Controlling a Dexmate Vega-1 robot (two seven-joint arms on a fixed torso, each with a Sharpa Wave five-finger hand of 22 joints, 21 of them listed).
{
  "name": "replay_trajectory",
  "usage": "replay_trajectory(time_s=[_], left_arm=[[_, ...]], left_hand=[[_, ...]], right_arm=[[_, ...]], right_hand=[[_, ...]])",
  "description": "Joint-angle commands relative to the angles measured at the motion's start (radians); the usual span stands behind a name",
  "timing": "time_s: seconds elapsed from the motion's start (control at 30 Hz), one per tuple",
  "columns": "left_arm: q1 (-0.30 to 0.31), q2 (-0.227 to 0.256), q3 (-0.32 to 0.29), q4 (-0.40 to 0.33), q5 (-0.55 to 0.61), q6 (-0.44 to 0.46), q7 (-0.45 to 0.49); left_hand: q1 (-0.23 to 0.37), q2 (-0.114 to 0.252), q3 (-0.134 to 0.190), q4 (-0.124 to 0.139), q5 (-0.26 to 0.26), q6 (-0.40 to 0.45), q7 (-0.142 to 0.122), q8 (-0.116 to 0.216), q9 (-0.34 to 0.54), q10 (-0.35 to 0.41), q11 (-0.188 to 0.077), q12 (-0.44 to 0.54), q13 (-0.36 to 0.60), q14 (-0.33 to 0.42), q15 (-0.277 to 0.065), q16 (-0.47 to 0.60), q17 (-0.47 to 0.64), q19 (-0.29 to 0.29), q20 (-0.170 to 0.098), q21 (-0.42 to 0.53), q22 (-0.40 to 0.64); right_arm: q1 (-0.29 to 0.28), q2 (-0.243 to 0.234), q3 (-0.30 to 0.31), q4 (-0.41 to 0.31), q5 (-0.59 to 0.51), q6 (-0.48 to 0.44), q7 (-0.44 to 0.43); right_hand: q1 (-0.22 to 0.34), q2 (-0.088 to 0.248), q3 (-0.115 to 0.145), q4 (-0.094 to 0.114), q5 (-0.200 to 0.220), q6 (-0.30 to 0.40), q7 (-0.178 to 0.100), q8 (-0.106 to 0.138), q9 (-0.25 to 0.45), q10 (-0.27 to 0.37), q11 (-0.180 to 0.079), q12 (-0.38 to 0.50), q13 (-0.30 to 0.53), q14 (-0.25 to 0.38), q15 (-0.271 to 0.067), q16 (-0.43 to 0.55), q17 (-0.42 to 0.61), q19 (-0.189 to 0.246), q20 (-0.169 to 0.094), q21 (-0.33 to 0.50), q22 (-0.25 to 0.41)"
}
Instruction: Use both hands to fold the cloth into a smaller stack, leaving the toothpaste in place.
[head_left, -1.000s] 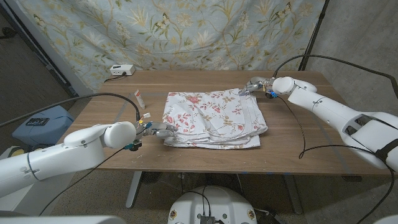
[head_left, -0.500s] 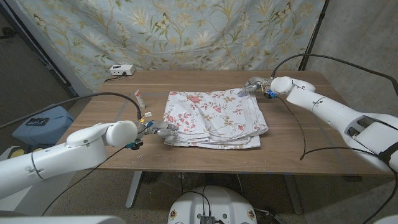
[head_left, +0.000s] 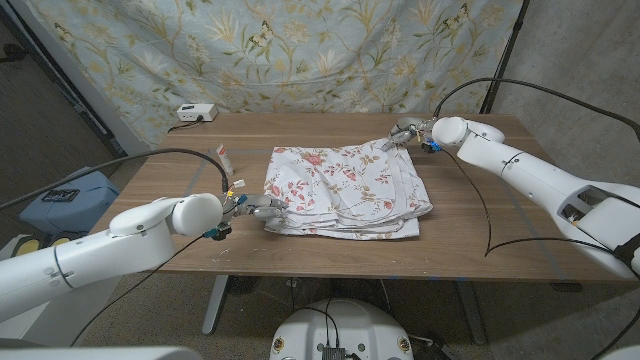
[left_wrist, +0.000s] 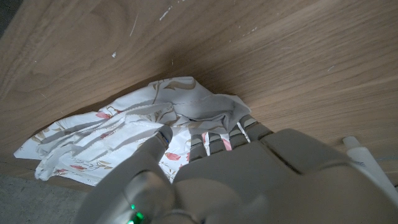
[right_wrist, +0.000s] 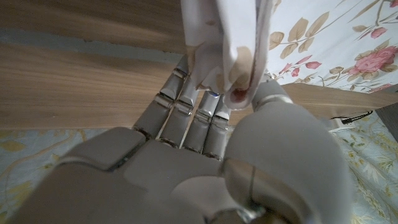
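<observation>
Only the right hand holds the floral cloth (head_left: 343, 187) on the worktop (head_left: 480, 215)
Left hand (head_left: 252, 209) is open at its near-left corner, right hand (head_left: 408, 134) pinches its far-right corner

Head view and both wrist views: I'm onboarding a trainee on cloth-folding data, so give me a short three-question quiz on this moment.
1. True or false: the toothpaste lies on top of the cloth.
2. Which corner of the cloth does the right robot hand pinch?
A. the far corner on the robot's right
B. the near corner on the robot's left
C. none
3. Fill in: the left robot hand is open at the cloth's near ____ corner.

Key
1. False: it lies on the bare table, apart from the cloth, on the robot's left.
2. A; the right wrist view shows the fabric held between thumb and fingers.
3. left.
</observation>
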Motion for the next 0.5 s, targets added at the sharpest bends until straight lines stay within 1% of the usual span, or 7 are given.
replay_trajectory(time_s=[0.03,0.07,0.13,0.23,0.5], left_arm=[[0.015,0.005,-0.006,-0.002,-0.011,0.000,0.013],[0.015,0.008,-0.007,0.000,-0.014,-0.008,0.011],[0.018,0.008,-0.009,0.001,-0.019,-0.012,0.014],[0.017,0.006,-0.008,0.000,-0.016,-0.006,0.015],[0.011,0.004,-0.004,0.004,-0.011,-0.011,0.009]], left_hand=[[0.002,-0.010,0.004,-0.007,-0.001,0.011,0.000,-0.004,0.003,0.008,-0.002,-0.003,0.002,0.010,-0.001,-0.002,0.004,0.011,0.002,-0.002,0.002],[0.002,-0.010,0.004,-0.007,-0.001,0.011,0.000,-0.004,0.003,0.007,-0.001,-0.004,0.002,0.010,-0.001,-0.002,0.004,0.011,0.002,-0.002,0.002],[0.001,-0.010,0.004,-0.007,-0.001,0.011,0.000,-0.004,0.003,0.007,-0.002,-0.004,0.002,0.010,-0.001,-0.002,0.004,0.011,0.003,-0.002,0.002],[0.001,-0.011,0.004,-0.008,-0.002,0.011,0.000,-0.004,0.003,0.008,-0.001,-0.004,0.002,0.011,-0.001,-0.002,0.004,0.011,0.003,-0.002,0.002],[0.001,-0.012,0.005,-0.011,-0.002,0.011,0.000,-0.005,0.003,0.008,-0.002,-0.005,0.002,0.011,-0.002,-0.002,0.004,0.013,0.001,-0.002,0.002]], right_arm=[[-0.019,0.001,0.007,-0.054,-0.011,-0.050,-0.026],[-0.021,0.002,0.008,-0.055,-0.009,-0.053,-0.027],[-0.023,0.004,0.008,-0.060,-0.008,-0.061,-0.028],[-0.025,0.005,0.007,-0.068,-0.008,-0.075,-0.027],[-0.031,-0.002,0.011,-0.117,-0.006,-0.122,-0.025]], right_hand=[[0.054,0.010,0.015,0.000,-0.007,0.043,-0.016,0.024,-0.002,0.051,-0.015,0.012,-0.010,0.049,-0.108,0.009,0.017,0.030,-0.031,0.017,0.006],[0.074,0.013,0.019,-0.002,-0.008,0.056,-0.015,0.030,-0.003,0.060,-0.018,0.013,-0.012,0.061,-0.109,0.007,0.020,0.037,-0.036,0.022,0.006],[0.088,0.013,0.020,0.000,-0.009,0.069,-0.019,0.037,-0.005,0.074,-0.023,0.012,-0.020,0.072,-0.109,0.005,0.024,0.045,-0.039,0.027,0.007],[0.102,0.009,0.017,0.001,-0.010,0.078,-0.016,0.042,-0.007,0.077,-0.026,0.009,-0.024,0.089,-0.109,0.006,0.030,0.053,-0.042,0.034,0.008],[0.117,0.008,0.010,0.008,-0.009,0.095,-0.013,0.052,-0.011,0.095,-0.026,0.001,-0.041,0.114,-0.109,-0.002,0.035,0.070,-0.046,0.048,0.009]])
